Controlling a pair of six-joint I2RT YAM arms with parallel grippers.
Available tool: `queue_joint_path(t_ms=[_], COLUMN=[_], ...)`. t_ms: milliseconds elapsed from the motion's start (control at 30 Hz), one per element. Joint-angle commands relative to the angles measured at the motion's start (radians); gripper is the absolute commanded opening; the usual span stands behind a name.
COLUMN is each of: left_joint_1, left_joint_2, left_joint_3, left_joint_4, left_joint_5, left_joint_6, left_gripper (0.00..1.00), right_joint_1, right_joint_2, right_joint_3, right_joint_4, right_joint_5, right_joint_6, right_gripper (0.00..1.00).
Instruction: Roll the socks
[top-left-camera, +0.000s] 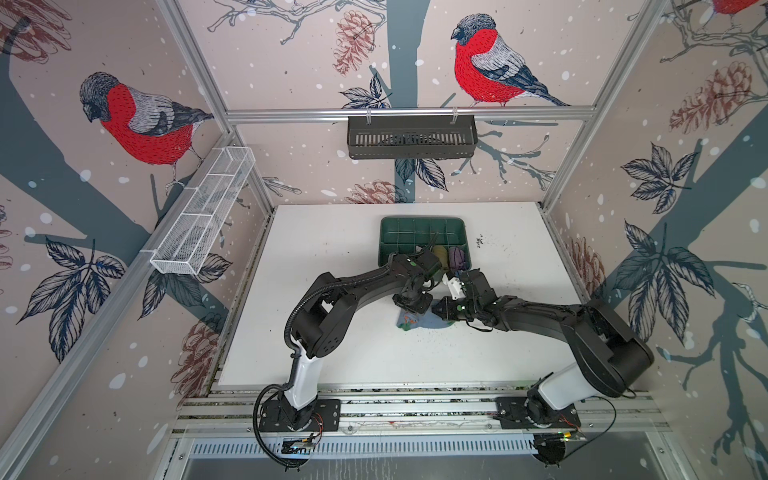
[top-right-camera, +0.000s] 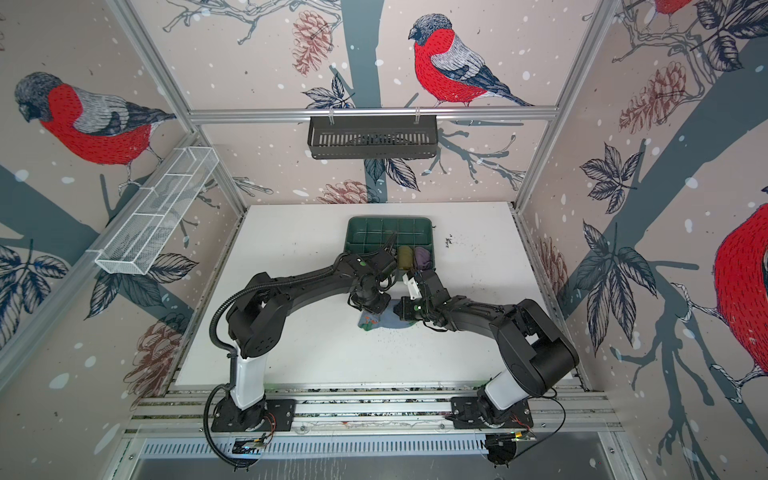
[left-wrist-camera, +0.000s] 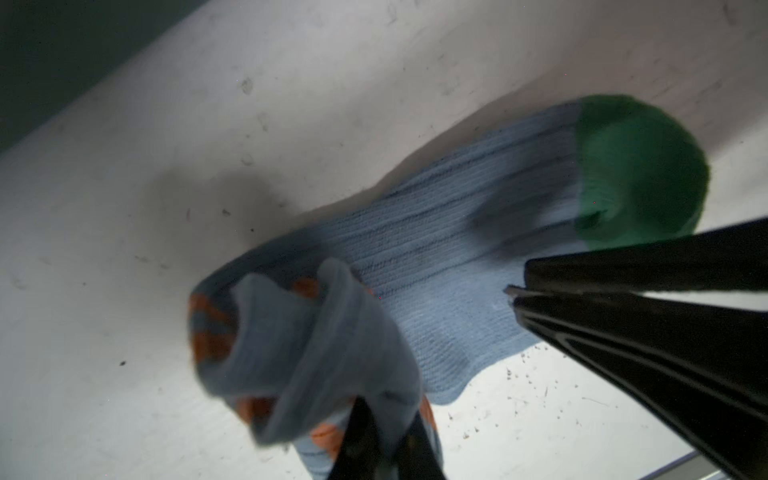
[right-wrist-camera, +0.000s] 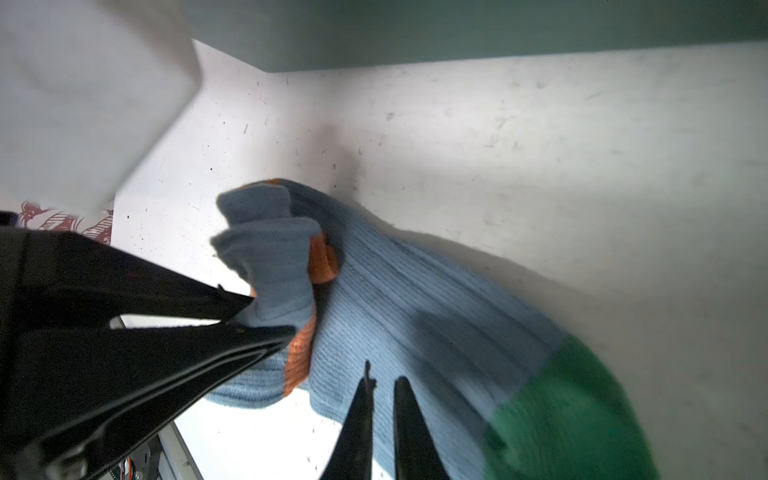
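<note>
One of the socks, light blue (left-wrist-camera: 436, 257) with orange stripes and a green toe (left-wrist-camera: 640, 166), lies on the white table in both top views (top-left-camera: 409, 323) (top-right-camera: 371, 321). Its cuff end is bunched up and lifted off the table. My left gripper (left-wrist-camera: 384, 405) is shut on that bunched cuff, as the right wrist view also shows (right-wrist-camera: 249, 316). My right gripper (right-wrist-camera: 382, 374) hovers over the sock's flat middle (right-wrist-camera: 415, 299), jaws nearly together with nothing between them. Its tip (left-wrist-camera: 513, 291) rests at the fabric. Both grippers meet over the sock (top-left-camera: 411, 311) (top-left-camera: 436, 309).
Just behind the grippers a green divided tray (top-left-camera: 422, 220) holds an olive-yellow rolled sock (top-left-camera: 439, 254) and a purple rolled sock (top-left-camera: 457, 257). A black basket (top-left-camera: 411, 137) hangs on the back wall and a white wire basket (top-left-camera: 203, 216) on the left wall.
</note>
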Motion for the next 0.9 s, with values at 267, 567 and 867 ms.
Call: queue_joint_path(t_ms=[267, 567, 867], left_joint_1=[0.019, 0.056, 0.073], left_joint_2=[-0.035, -0.117, -0.151], left_joint_3=[-0.06, -0.15, -0.212], left_joint_4=[0.115, 0.235, 0.305], left_joint_5=[0.124, 0.264, 0.338], left_joint_6=[0.006, 0.007, 0.007], left_gripper=[0.34, 0.34, 0.3], right_joint_1=[-0.001, -0.002, -0.001], right_joint_2=[-0.009, -0.023, -0.053], right_joint_3=[-0.006, -0.003, 0.015], right_joint_4=[0.005, -0.01, -0.027], right_joint_5=[0.008, 0.014, 0.016], right_joint_6=[-0.011, -0.011, -0.009], right_gripper=[0.14, 0.15, 0.16])
